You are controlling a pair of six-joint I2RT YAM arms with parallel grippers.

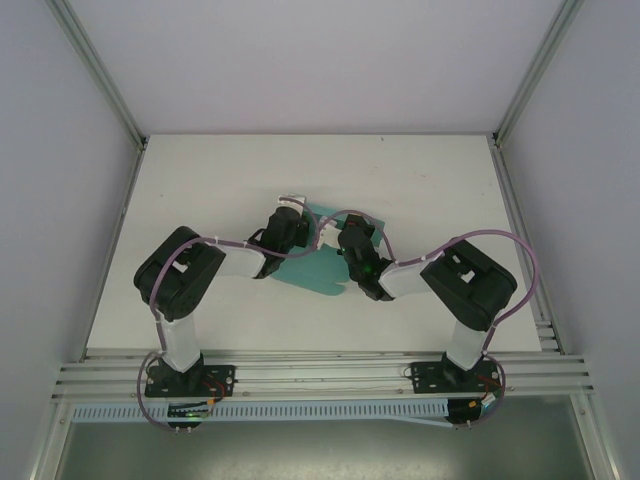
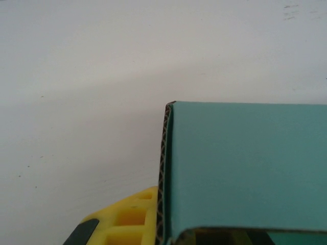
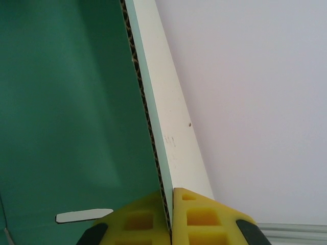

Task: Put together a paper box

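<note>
Folding step, as judged: the right gripper (image 3: pixel 171 209) jaws pinch the paper box (image 1: pixel 310 268) wall at 3 o'clock, the left gripper (image 1: pixel 290 215) jaws' state cannot be told, and the next move calls for creasing that wall upright.

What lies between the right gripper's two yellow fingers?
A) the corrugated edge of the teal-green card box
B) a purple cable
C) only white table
A: on the right gripper, the yellow fingers press both faces of the teal-green card box at its corrugated edge.

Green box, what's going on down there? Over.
Right gripper pinching an edge of the teal-green corrugated card box. Left gripper at a raised panel, grip hidden. Box only part-folded on the white table.
</note>
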